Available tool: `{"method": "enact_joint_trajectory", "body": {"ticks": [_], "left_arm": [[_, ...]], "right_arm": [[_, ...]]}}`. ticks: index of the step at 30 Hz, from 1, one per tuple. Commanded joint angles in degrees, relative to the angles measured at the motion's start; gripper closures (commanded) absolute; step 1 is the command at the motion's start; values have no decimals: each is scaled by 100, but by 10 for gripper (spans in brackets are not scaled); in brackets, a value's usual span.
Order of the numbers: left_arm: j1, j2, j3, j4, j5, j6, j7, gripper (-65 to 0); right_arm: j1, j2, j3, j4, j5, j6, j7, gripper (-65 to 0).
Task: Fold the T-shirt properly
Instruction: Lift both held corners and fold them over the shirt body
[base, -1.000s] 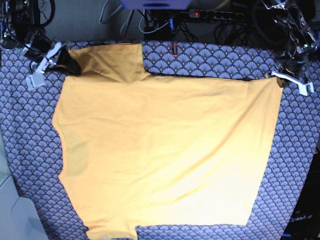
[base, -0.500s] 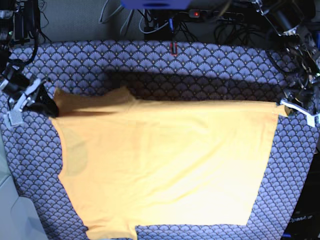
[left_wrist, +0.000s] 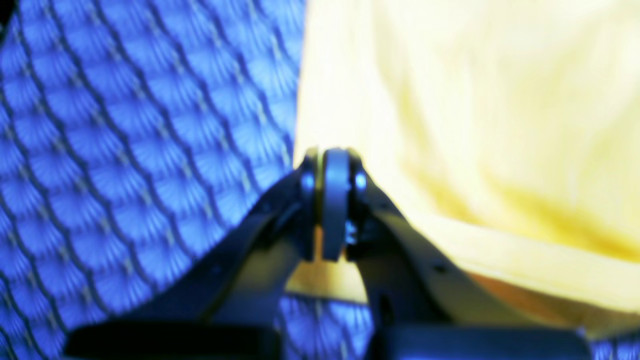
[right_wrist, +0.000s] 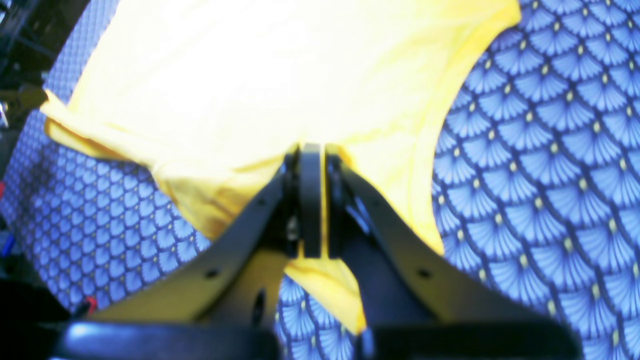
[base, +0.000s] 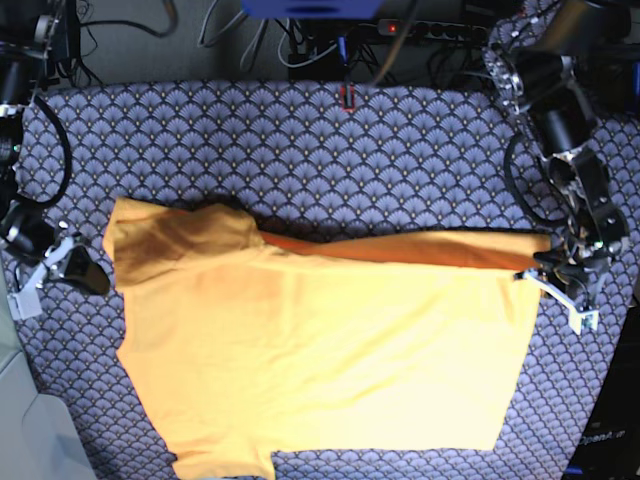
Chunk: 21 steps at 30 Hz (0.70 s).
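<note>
Both end effectors are clamped on the T-shirt (base: 320, 350): the left end effector (base: 548, 282) pinches its corner near the bench's right edge, the right end effector (right_wrist: 312, 200) the shoulder by the left edge. To fold cleanly, carry both pinched corners level toward the near edge so the raised fold line stays straight. The patterned bench (base: 300, 140) lies bare along its far edge, but little room remains at either side.

Plain yellow-orange cloth T-shirt (base: 320, 350) spread on blue fan-patterned tablecloth (base: 330, 150), far edge lifted; left gripper (base: 545, 270) and right gripper (base: 85, 270) pinch its corners.
</note>
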<state>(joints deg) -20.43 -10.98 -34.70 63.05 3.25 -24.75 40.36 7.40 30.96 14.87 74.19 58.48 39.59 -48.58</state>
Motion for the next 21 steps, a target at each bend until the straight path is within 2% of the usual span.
{"method": "enact_joint_trajectory", "body": {"ticks": [1,7,9,14,21], "left_arm": [[-256,-93,10,-120,84,-17,-163,0],[-828,-67,10,-858,550,-17,-489,0],[-898,-49,10,-990,664,-17,-594,0],[-872,101,10,-1034,708,-17,-629,0],[-731,92,2,-982,664,-17,-629,0]], "right_arm": [[267,126,-15,-48,-15,41,141,0],[1005,-191,-103,-496,-1263,41,115,0],[1058,-305,-103,-496,-1501,41,80,0],[847,-331,-120,-329,-1509,41,-237,0],[548,-349,-129,-303,-1518,41,-219,-13]]}}
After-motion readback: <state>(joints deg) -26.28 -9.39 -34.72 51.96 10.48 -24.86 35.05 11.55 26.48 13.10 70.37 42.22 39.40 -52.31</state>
